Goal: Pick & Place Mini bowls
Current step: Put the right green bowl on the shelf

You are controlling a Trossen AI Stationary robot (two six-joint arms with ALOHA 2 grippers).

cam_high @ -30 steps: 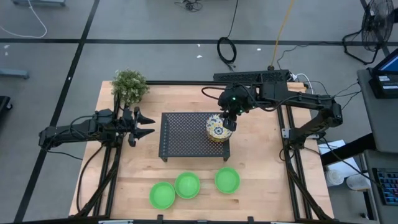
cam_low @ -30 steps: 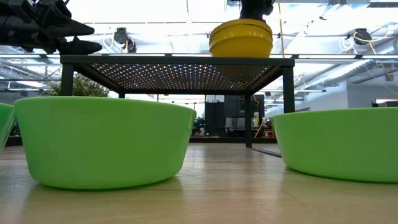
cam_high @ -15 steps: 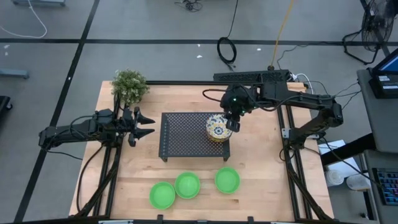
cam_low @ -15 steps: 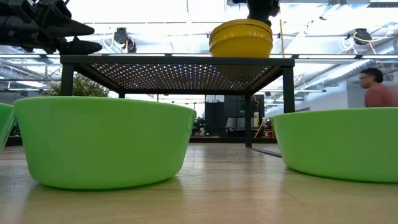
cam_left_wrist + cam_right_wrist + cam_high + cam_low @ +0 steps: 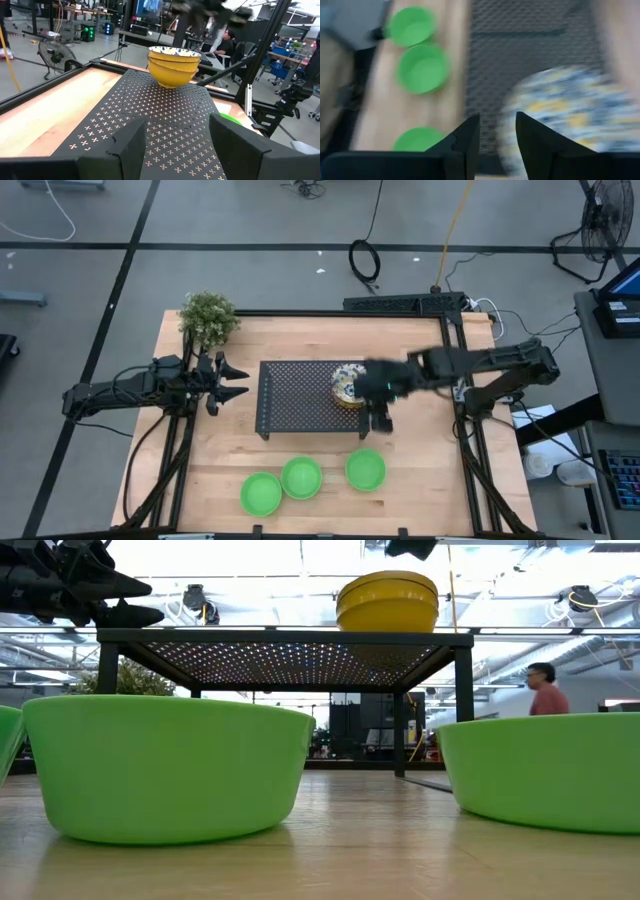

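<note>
My right claw (image 5: 381,418) hangs empty, fingers parted, off the rack's (image 5: 300,395) near-right corner — the patterned bowls (image 5: 347,383) sit stacked on the rack just beside it. Three green bowls (image 5: 301,476) lie in a row on the counter (image 5: 430,470) below. My left claw (image 5: 232,380) waits left of the rack, fingers apart.

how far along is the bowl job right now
Done: the patterned bowls sit stacked on the black rack. In hand: nothing; the right hand is open beside the rack, the left hand waits open. Left: three green bowls on the table.
</note>
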